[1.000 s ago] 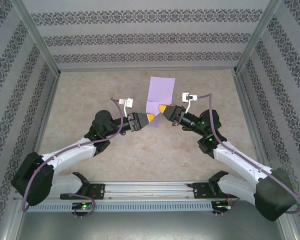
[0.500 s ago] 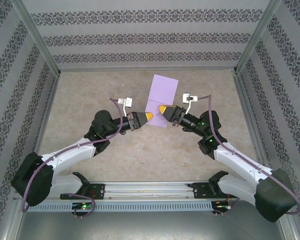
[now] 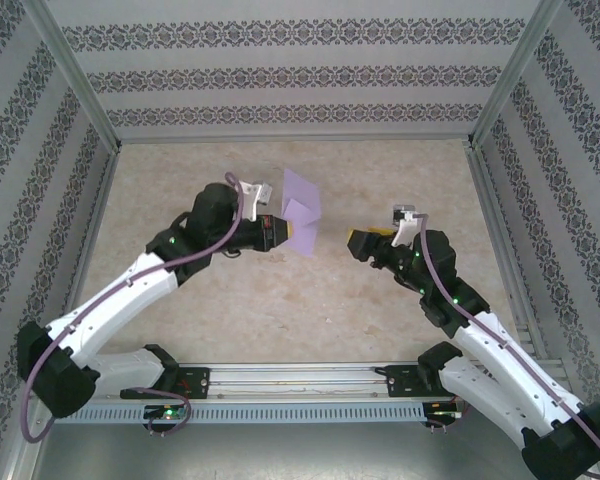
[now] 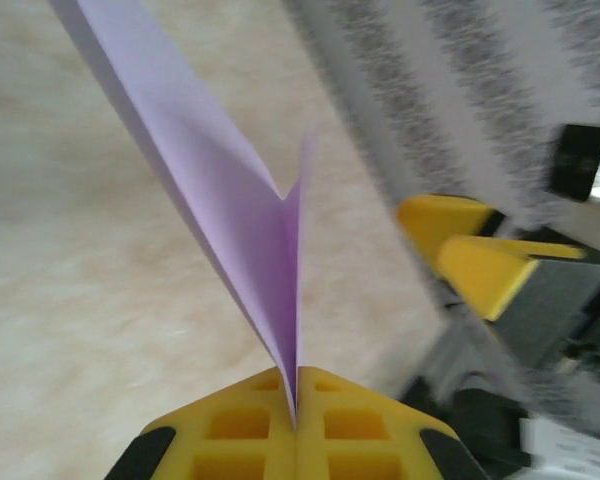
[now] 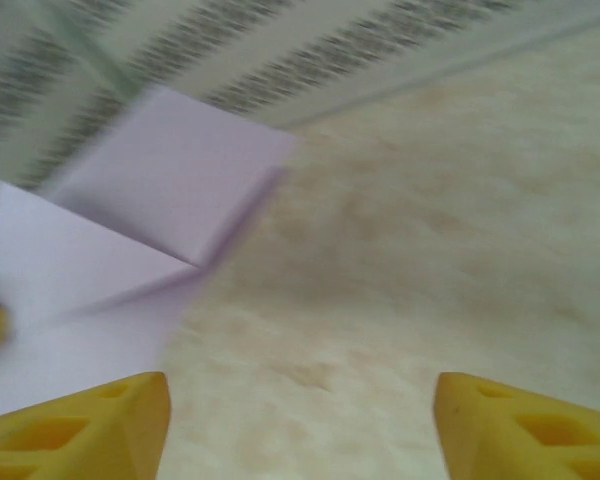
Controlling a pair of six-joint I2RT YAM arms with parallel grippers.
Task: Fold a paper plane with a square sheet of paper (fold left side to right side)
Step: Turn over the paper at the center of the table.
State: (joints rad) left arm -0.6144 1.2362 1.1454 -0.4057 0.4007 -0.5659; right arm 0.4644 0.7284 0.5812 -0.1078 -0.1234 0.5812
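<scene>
The square sheet of paper is lavender, lifted off the table and bent into a loose V, just left of the table's centre. My left gripper is shut on its lower edge. In the left wrist view the sheet rises from between the closed yellow fingertips. My right gripper stands open to the right of the sheet, apart from it. The right wrist view shows the sheet up at the left, beyond the spread fingers, with bare table between them.
The table is beige and mottled. Patterned walls and metal posts close it in on three sides. The right gripper's yellow fingers appear close by in the left wrist view.
The right gripper has opened, let go of the sheet and drawn back to the right. The left gripper has shut on the sheet and carried it slightly leftward.
</scene>
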